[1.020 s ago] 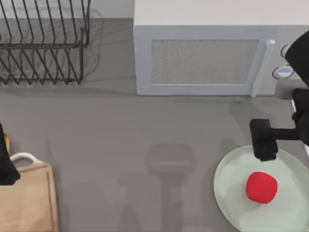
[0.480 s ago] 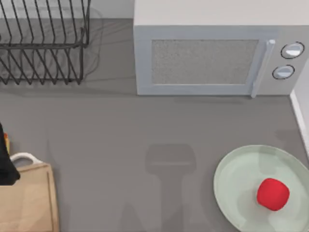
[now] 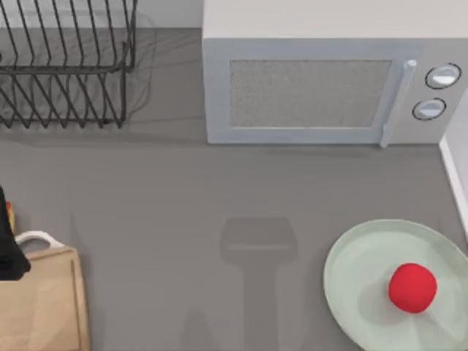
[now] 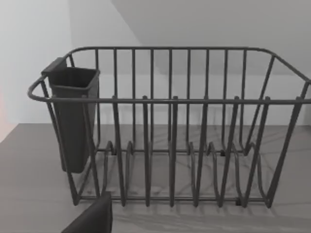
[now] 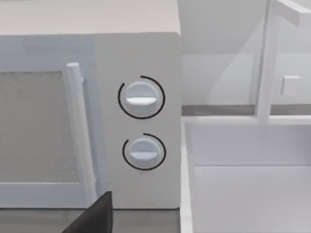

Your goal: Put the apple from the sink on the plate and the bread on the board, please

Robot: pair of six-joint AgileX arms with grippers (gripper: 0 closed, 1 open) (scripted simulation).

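Apple: the red apple point(image 3: 412, 288) lies on the mint-green plate point(image 3: 351, 272), right of the plate's centre, at the tabletop's point(image 3: 219, 190) right front; nothing touches it.
Board: the wooden cutting board point(image 3: 44, 307) sits at the tabletop's left front edge, its white loop handle point(image 3: 35, 238) pointing toward the back, and its visible surface carries nothing.
Bread: a thin orange sliver point(image 3: 9, 216) shows at the top view's left edge just behind the board; it may be the bread, but too little of it shows to be sure.
Left arm: a dark part of it point(image 3: 9, 252) stands at the left edge beside the board's handle; its wrist camera faces the wire dish rack point(image 4: 170, 126) with the dark cutlery cup point(image 4: 73, 116).
Left pincer: whether spread or pressed together cannot be told.
Right arm: its wrist camera faces the microwave's point(image 5: 87, 116) two dials and the white sink point(image 5: 243, 184) beside it.
Right pincer: its state cannot be told either.
Step in hand: the apple half looks finished; the bread half appears under way on the left.
Next move: likely bringing the bread over the board's bare wood and setting it down flat.
Hidden: the board's near and left parts are cut off.
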